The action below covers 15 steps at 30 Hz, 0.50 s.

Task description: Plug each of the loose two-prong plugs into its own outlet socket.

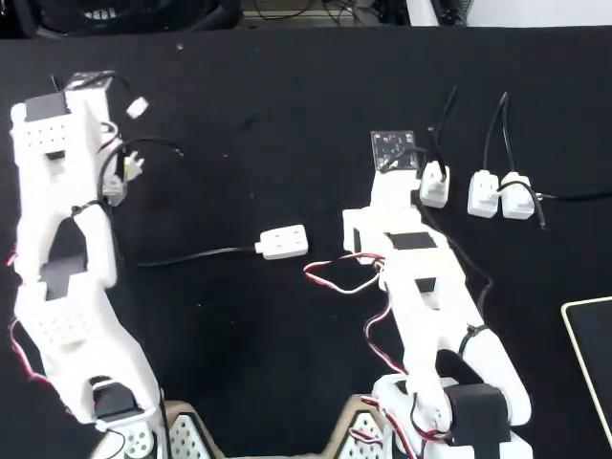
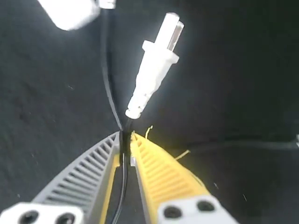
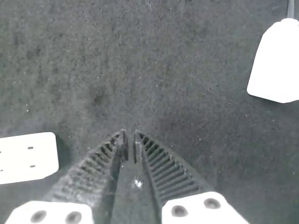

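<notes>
My left gripper is shut on a thin black cord just behind a white two-prong plug, which hangs off the table with its prongs pointing away from the fingers. In the high view this plug is at the far left beside the left arm. A second small white plug hangs a little farther back. The white outlet socket lies flat mid-table, its black cable running left. My right gripper is shut on nothing, low over the black cloth, with the socket to one side.
Three white plug bodies with black cords lie in a row at the back right, one of them near the right gripper. A flat tablet-like panel sits at the right edge. Loose red and white wires hang from the right arm.
</notes>
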### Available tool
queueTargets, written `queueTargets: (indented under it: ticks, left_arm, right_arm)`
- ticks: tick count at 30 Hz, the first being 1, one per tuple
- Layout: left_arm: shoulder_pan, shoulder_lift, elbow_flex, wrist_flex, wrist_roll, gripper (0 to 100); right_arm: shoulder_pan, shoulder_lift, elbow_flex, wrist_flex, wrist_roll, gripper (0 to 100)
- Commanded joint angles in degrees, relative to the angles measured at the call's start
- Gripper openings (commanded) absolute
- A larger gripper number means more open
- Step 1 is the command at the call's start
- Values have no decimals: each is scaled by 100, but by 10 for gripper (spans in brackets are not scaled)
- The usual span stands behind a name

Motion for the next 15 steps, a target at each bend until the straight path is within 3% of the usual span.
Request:
queueTargets:
  ticks: [1,6,11,15]
  left_arm:
    - [664,-730,-268,659,-44,30]
    - [1420,-1213,-48,862,-18,30]
    - [2070,-1890,1095,844,-18,30]
    - [2229,-2875,2519,9,-18,30]
  right_arm:
    - [35,-233,-66,-158,-18,15]
    - [70,-268,-48,-149,-62,15]
    - [79,-268,-57,-132,-62,14]
    - [202,-277,-84,-132,-132,12]
